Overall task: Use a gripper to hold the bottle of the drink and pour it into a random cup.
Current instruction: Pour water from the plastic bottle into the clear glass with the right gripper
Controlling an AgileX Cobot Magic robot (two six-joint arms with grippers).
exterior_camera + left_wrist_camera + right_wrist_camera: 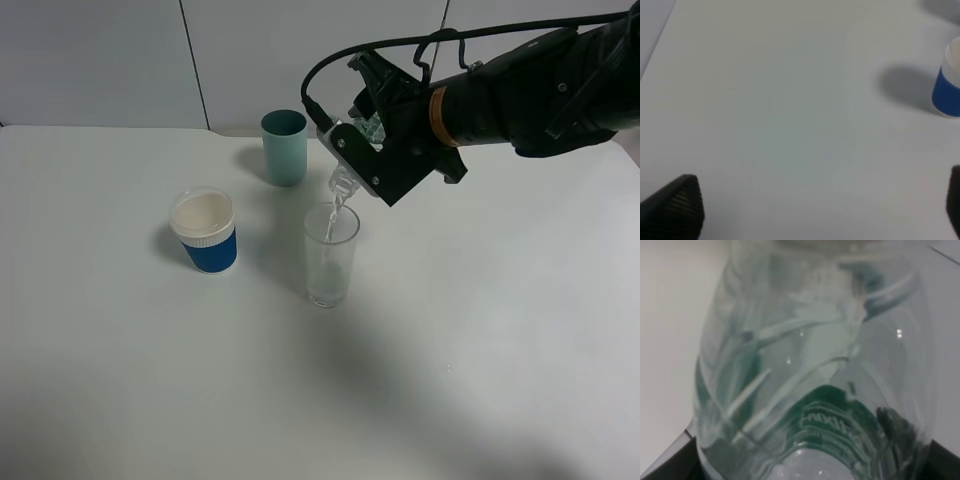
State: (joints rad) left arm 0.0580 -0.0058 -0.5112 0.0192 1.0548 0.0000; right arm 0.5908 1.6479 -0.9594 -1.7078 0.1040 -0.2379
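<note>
Over the middle of the desk [480, 350], the right claw [368, 122] is clenched on the bottle [343, 184], one black finger on each side of the body. The bottle is tilted steeply, mouth down and uncapped, just above the rim of the clear glass [331, 262]. A thin clear stream [331, 213] runs from the mouth into the glass. The glass stands upright near desk centre; fill level can't be read. The right arm reaches in from the right edge, with an orange band [437, 116] at the wrist and a black cable [330, 62] looping over the top.

The right wrist view is filled by the bottle [810, 365]: clear ribbed wall, liquid sloshing inside, green label [832, 425] showing through. Dark finger edges sit at both lower corners.

A teal cup [284, 147] stands upright toward the far edge, behind the glass and apart from it. A white paper cup [205, 232] with a blue sleeve stands upright toward the left edge, apart from the glass.

The left claw [815, 207] is released, black fingertips [677, 205] spread wide over bare desk, nothing between them. The paper cup [949, 80] sits at the edge of that view, well apart from the claw.
</note>
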